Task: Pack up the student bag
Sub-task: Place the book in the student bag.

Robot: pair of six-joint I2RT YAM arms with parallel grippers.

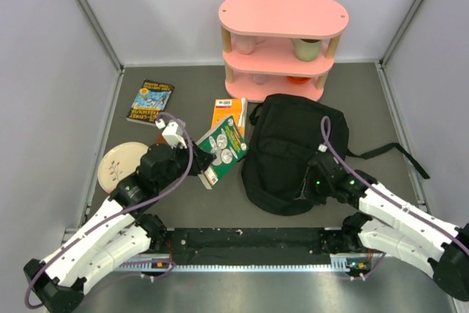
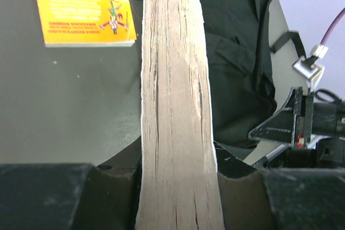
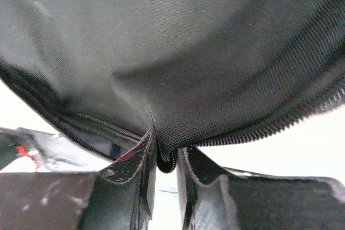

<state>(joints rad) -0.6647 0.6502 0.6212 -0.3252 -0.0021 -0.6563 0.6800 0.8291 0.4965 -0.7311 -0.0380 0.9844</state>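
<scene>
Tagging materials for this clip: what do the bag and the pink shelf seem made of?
The student bag: black woven fabric, matte; ribbed weave and zipper teeth show up close. The pink shelf: smooth matte boards on pale posts, probably painted wood, possibly plastic.

The student bag (image 3: 188,52) is covering the upper part of the right wrist view. The orange book (image 2: 81,9) is running off the top of the left wrist view.

Robotics lab booth: grey partition walls (image 1: 51,56) around dark table (image 1: 198,89), two bolted arms (image 1: 102,236).
</scene>
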